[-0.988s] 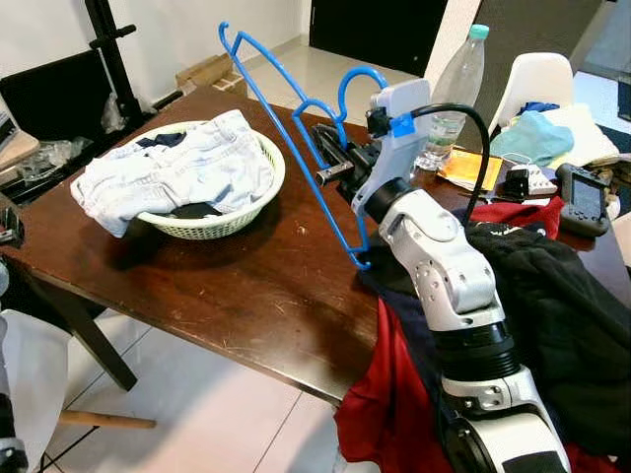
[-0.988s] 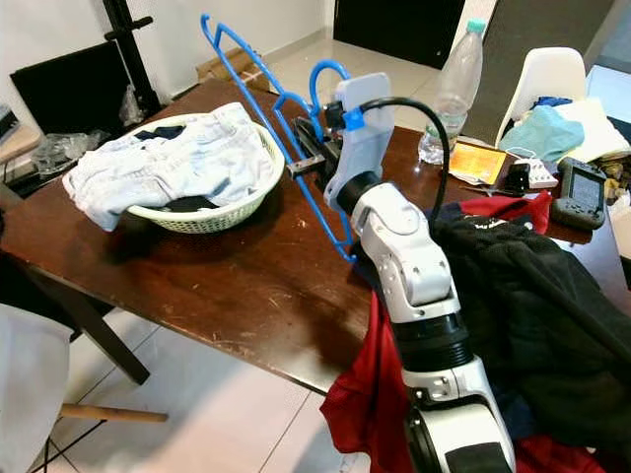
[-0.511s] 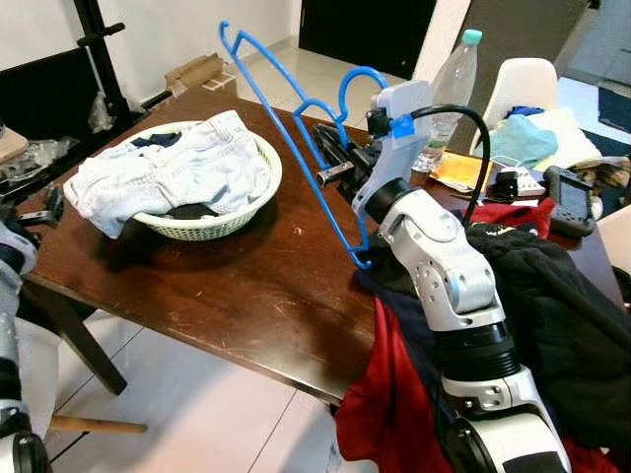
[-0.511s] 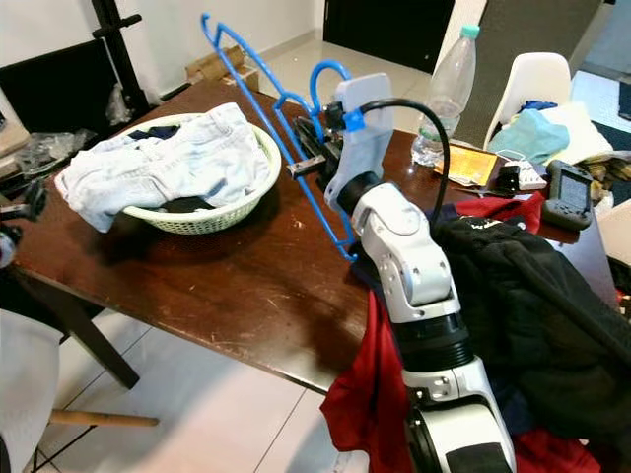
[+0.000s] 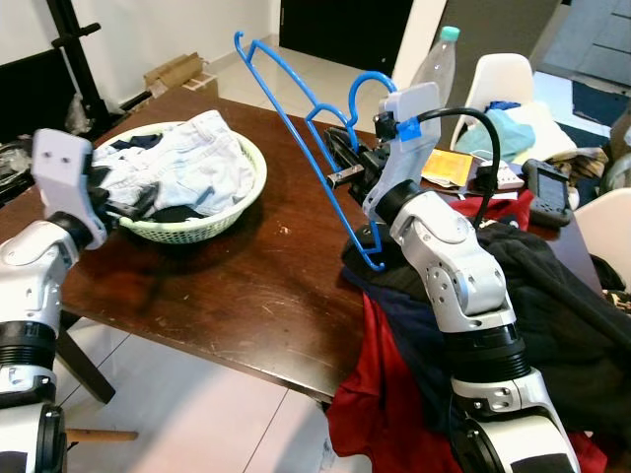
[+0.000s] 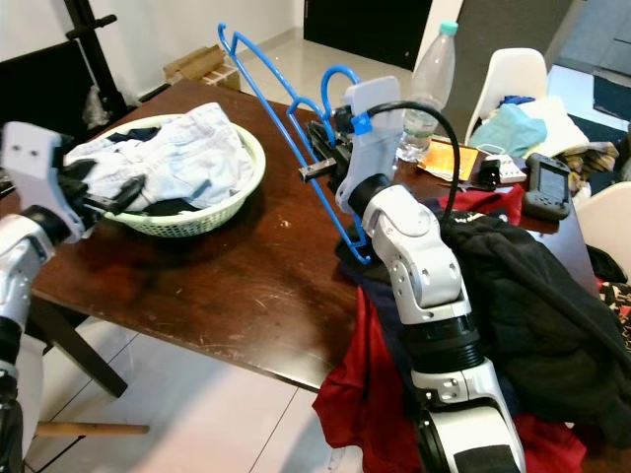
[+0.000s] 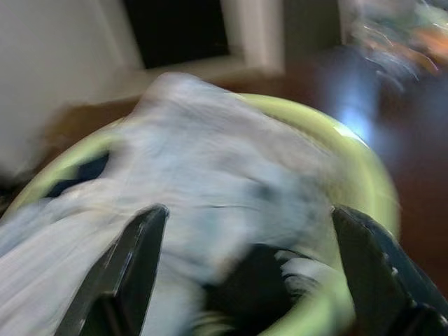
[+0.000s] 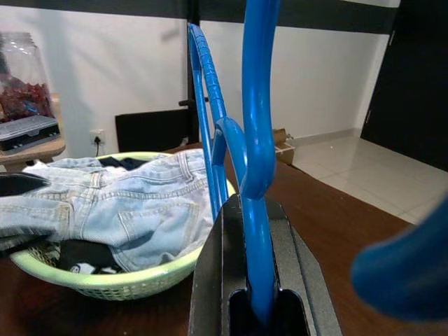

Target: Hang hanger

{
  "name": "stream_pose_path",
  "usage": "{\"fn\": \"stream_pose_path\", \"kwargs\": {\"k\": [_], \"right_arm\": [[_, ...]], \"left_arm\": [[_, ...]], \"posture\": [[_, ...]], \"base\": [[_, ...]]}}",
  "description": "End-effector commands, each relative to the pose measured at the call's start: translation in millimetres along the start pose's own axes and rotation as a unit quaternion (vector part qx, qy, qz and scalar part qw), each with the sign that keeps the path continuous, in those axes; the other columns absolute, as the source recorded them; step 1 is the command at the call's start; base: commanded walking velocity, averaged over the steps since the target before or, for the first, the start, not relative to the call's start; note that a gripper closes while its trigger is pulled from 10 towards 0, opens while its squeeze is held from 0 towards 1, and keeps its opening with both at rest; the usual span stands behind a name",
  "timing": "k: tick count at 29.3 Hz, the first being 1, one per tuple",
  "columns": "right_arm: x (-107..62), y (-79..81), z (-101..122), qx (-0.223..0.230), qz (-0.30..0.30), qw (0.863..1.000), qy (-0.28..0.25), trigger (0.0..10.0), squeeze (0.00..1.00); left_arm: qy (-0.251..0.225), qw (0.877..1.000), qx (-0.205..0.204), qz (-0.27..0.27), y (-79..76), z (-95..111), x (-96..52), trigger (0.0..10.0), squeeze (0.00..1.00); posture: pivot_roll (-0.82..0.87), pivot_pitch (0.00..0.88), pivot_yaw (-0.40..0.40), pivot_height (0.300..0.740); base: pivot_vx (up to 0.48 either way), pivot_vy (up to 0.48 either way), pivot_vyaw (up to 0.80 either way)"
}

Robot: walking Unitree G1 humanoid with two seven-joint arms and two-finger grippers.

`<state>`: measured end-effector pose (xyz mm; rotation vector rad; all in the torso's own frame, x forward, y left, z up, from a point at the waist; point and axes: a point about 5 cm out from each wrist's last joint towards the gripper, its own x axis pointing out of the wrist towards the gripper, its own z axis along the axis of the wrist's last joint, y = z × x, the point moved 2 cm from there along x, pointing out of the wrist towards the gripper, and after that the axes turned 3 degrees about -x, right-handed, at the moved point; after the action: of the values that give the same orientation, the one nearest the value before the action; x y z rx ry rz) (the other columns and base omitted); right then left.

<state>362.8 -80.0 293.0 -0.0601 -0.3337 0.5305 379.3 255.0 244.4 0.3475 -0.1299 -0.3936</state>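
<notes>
Left gripper (image 5: 126, 200): raised at the near rim of the basket, its two black fingers spread apart with nothing between them, pointed at the clothes.
Pale green woven plastic basket (image 5: 248, 182): on the dark brown wooden table (image 5: 246, 286), towards its left end, holding light blue denim jeans (image 5: 187, 163) over darker garments.
Blue plastic clothes hanger (image 5: 296, 118): held in the air above the table's middle, tilted, its lower corner near the table edge beside the heaped clothes.
Right gripper (image 8: 255, 297): fingers clamped on the hanger's stem just under the hook.
Black and red clothes heap (image 5: 552, 325): draped over the table's right end.
Clear plastic bottle (image 5: 434, 61): upright behind the right arm.
</notes>
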Motion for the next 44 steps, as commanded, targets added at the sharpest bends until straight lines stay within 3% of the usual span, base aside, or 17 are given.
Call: {"fn": "stream_pose_path", "kwargs": {"k": [1, 3, 6, 10, 13, 20, 31, 32, 34, 35, 36, 37, 38, 39, 40, 42, 44], "right_arm": [[-3.0, -2.2, 1.7, -0.005, -0.007, 1.0, -0.001, 10.0, 0.0], [-4.0, -3.7, 2.0, -0.007, -0.009, 1.0, 0.0, 10.0, 0.0], [-4.4, -4.2, 2.1, -0.008, -0.01, 1.0, 0.0, 10.0, 0.0], [-6.4, -6.4, 3.1, -0.012, -0.014, 1.0, 0.001, 10.0, 0.0], [-6.7, -6.6, 3.0, -0.012, -0.015, 1.0, 0.002, 10.0, 0.0], [-8.8, -10.3, 2.4, -0.016, -0.023, 1.0, 0.005, 10.0, 0.0], [-10.2, -10.7, 1.3, -0.014, -0.027, 0.999, 0.008, 10.0, 0.0], [-10.2, -10.6, 1.3, -0.014, -0.027, 0.999, 0.009, 10.0, 0.0], [-10.2, -10.6, 1.3, -0.014, -0.027, 0.999, 0.009, 10.0, 0.0], [-10.2, -11.1, 1.2, -0.015, -0.028, 0.999, 0.01, 10.0, 0.0], [-10.2, -11.1, 1.2, -0.015, -0.028, 0.999, 0.01, 10.0, 0.0], [-9.9, -12.1, 1.0, -0.015, -0.029, 0.999, 0.012, 10.0, 0.0], [-9.9, -12.1, 1.0, -0.015, -0.029, 0.999, 0.012, 10.0, 0.0], [-9.4, -13.0, 0.7, -0.015, -0.03, 0.999, 0.013, 10.0, 0.0], [-9.4, -13.0, 0.7, -0.015, -0.03, 0.999, 0.013, 10.0, 0.0], [-8.6, -13.5, -0.1, -0.015, -0.03, 0.999, 0.016, 10.0, 0.0], [-8.5, -13.5, -0.7, -0.016, -0.03, 0.999, 0.017, 10.0, 0.0]], "left_arm": [[0.025, 0.997, 0.056, -0.052, -7.4, 0.9, 2.0, 10.0, 0.0], [0.071, 0.987, 0.099, -0.104, -17.5, -12.6, 0.4, 10.0, 0.0], [0.082, 0.984, 0.107, -0.117, -19.6, -16.3, -0.4, 10.0, 0.0], [0.154, 0.965, 0.135, -0.163, -28.3, -34.7, -5.1, 10.0, 0.0], [0.165, 0.963, 0.133, -0.167, -27.4, -36.4, -5.4, 10.0, 0.0], [0.253, 0.94, 0.194, -0.12, -3.0, -51.0, -16.9, 10.0, 0.0], [0.235, 0.953, 0.163, -0.097, -1.3, -46.7, -17.7, 10.0, 0.0], [0.189, 0.966, 0.114, -0.132, -18.6, -36.0, -9.7, 10.0, 0.0], [0.189, 0.966, 0.114, -0.132, -18.6, -36.0, -9.7, 10.0, 0.0], [0.107, 0.973, 0.046, -0.2, -50.4, -10.6, -0.1, 10.0, 0.0], [0.107, 0.973, 0.046, -0.2, -50.4, -10.6, -0.1, 10.0, 0.0], [0.038, 0.954, 0.017, -0.296, -89.3, 13.4, -0.9, 10.0, 0.0], [0.038, 0.954, 0.017, -0.296, -89.3, 13.4, -0.9, 10.0, 0.0], [-0.004, 0.927, 0.007, -0.375, -121.7, 27.9, -7.2, 10.0, 0.0], [-0.004, 0.927, 0.007, -0.375, -121.7, 27.9, -7.2, 10.0, 0.0], [-0.044, 0.891, -0.014, -0.452, -157.1, 40.9, -16.1, 10.0, 0.0], [-0.047, 0.882, -0.021, -0.469, -165.8, 41.7, -18.4, 10.0, 0.0]], "posture": [[0.15, 0.127, -0.095, 0.74], [0.14, 0.126, -0.091, 0.74], [0.14, 0.126, -0.091, 0.74], [0.14, 0.123, -0.086, 0.74], [0.14, 0.123, -0.086, 0.74], [0.13, 0.126, -0.079, 0.74], [0.14, 0.133, -0.082, 0.74], [0.14, 0.137, -0.086, 0.74], [0.14, 0.137, -0.086, 0.74], [0.14, 0.139, -0.09, 0.74], [0.14, 0.139, -0.09, 0.74], [0.14, 0.142, -0.092, 0.74], [0.14, 0.142, -0.092, 0.74], [0.14, 0.143, -0.094, 0.74], [0.14, 0.143, -0.094, 0.74], [0.14, 0.144, -0.096, 0.74], [0.14, 0.145, -0.096, 0.74]], "base": [[0.0, 0.0, 0.0], [0.0, 0.0, 0.0], [0.0, 0.0, 0.0], [0.0, 0.0, 0.0], [0.0, 0.0, 0.0], [0.0, 0.0, 0.0], [0.0, 0.0, 0.0], [0.0, 0.0, 0.0], [0.0, 0.0, 0.0], [0.0, 0.0, 0.0], [0.0, 0.0, 0.0], [0.0, 0.0, 0.0], [0.0, 0.0, 0.0], [0.0, 0.0, 0.0], [0.0, 0.0, 0.0], [0.0, 0.0, 0.0], [0.0, 0.0, 0.0]]}}
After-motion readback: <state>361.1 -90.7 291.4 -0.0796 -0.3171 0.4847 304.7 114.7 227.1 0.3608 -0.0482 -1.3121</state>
